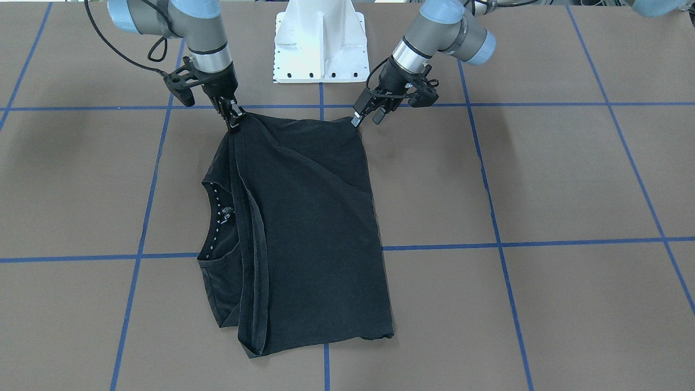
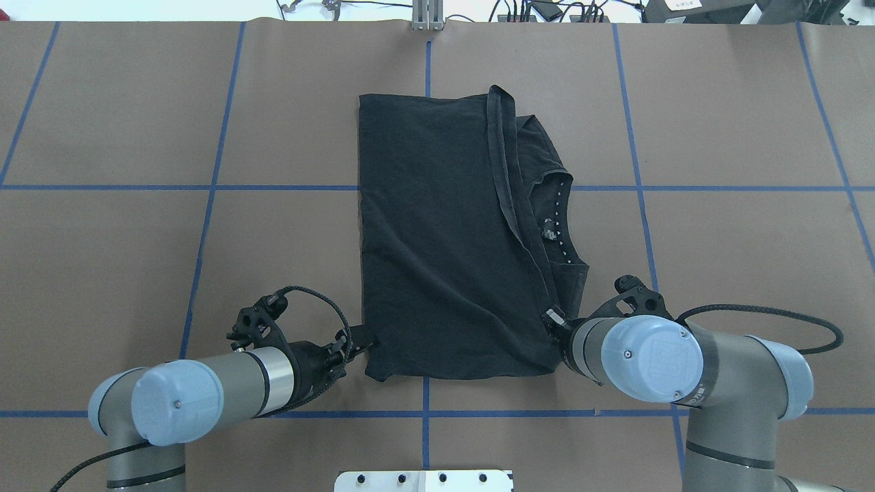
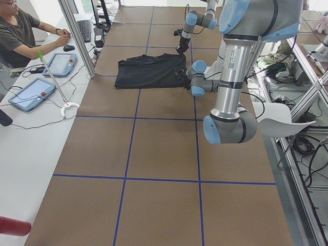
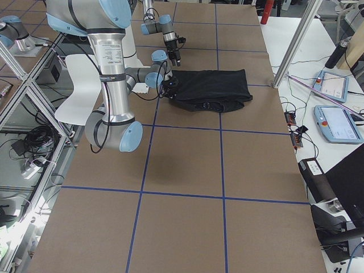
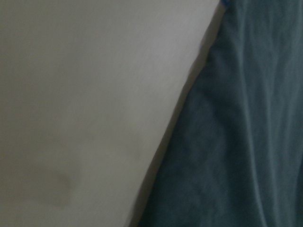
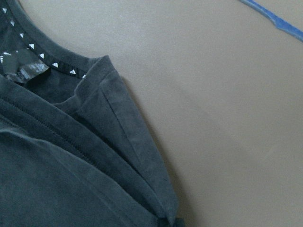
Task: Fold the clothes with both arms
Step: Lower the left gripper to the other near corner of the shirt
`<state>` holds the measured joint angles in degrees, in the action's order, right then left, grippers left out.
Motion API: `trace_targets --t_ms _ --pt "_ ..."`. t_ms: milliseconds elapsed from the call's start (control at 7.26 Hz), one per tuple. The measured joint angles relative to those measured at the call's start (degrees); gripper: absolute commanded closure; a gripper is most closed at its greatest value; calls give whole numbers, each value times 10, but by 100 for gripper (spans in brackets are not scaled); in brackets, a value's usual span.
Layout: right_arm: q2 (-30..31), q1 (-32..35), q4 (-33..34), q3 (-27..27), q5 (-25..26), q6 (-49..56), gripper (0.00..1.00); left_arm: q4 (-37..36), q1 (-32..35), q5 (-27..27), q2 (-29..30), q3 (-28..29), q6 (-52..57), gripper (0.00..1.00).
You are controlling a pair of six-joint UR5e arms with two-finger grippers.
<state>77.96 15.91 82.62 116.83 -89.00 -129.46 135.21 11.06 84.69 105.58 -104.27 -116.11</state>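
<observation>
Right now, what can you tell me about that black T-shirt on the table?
The black T-shirt lies folded on the brown table, soft, faintly creased cloth. Its stitched hem runs beside the open collar, whose inner band carries small white triangles. No print shows. The right gripper pinches one corner nearest the robot; the left gripper is at the other, grip unclear.

bright, even light; left wrist view blurred
</observation>
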Motion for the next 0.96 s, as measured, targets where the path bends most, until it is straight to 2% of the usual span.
trace_targets --t_ms 138,688,964 --pt "0 0 0 0 0 0 100 -1 -11 -2 4 2 -3 24" --pt "0 0 0 0 0 1 100 -2 -22 -4 12 16 -3 25" --pt "1 0 0 0 0 1 100 -2 -21 -4 14 21 -1 34"
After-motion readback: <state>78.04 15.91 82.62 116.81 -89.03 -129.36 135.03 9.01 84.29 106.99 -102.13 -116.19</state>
